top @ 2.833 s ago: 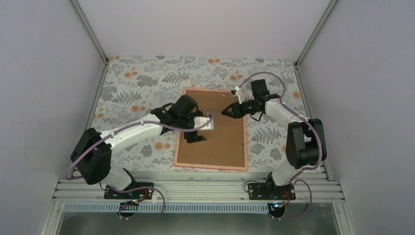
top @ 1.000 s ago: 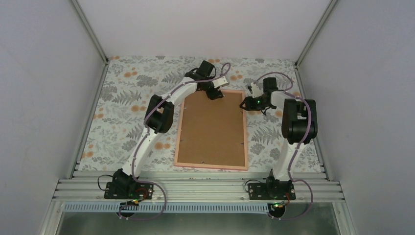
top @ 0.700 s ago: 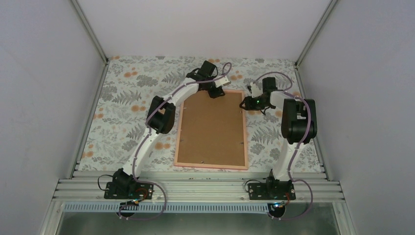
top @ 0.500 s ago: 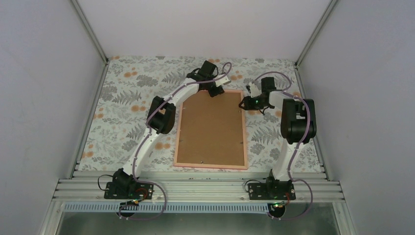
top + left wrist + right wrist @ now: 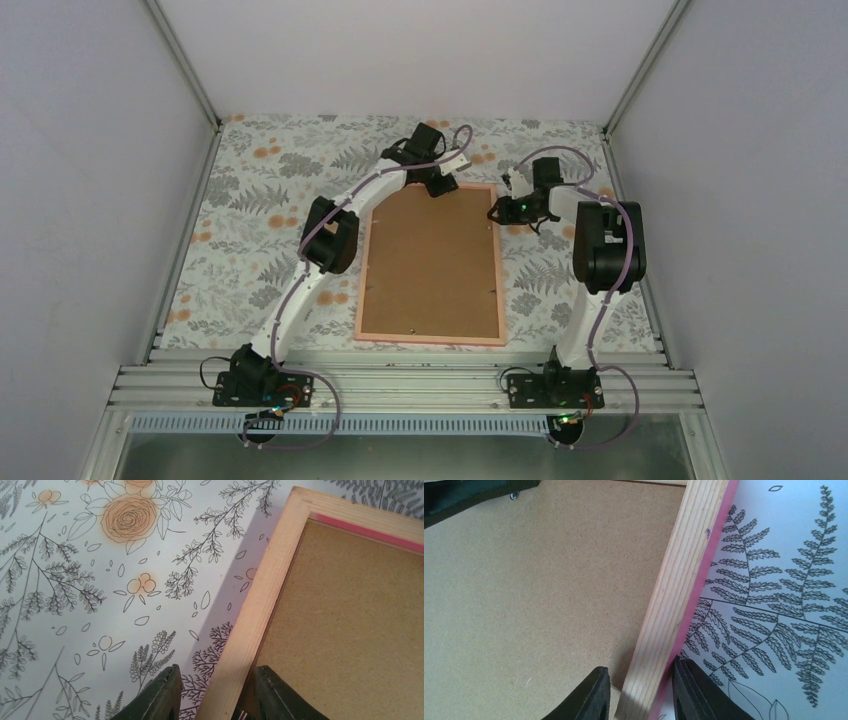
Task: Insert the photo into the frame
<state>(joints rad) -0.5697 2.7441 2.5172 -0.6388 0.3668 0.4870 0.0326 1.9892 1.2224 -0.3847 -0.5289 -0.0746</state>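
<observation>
Straddling the frame's point(image 5: 364, 290) far rail, the left hand point(image 5: 216, 670) is half-closed; I cannot tell whether it grips. The frame lies face down on the surface point(image 5: 260, 200) with the backing board point(image 5: 430, 270) seated in it. The photo is unseen, presumably already underneath, so likely only turning over is left. The right hand point(image 5: 639, 666) straddles the frame's far-right rail likewise. Both hands were over the frame's middle earlier.

Our left arm point(image 5: 370, 187) and right arm point(image 5: 585, 320) are white with black joints. Lilac cables point(image 5: 560, 155) trail behind each wrist, and our fingers point(image 5: 162, 697) are dark, tapered wedges.
</observation>
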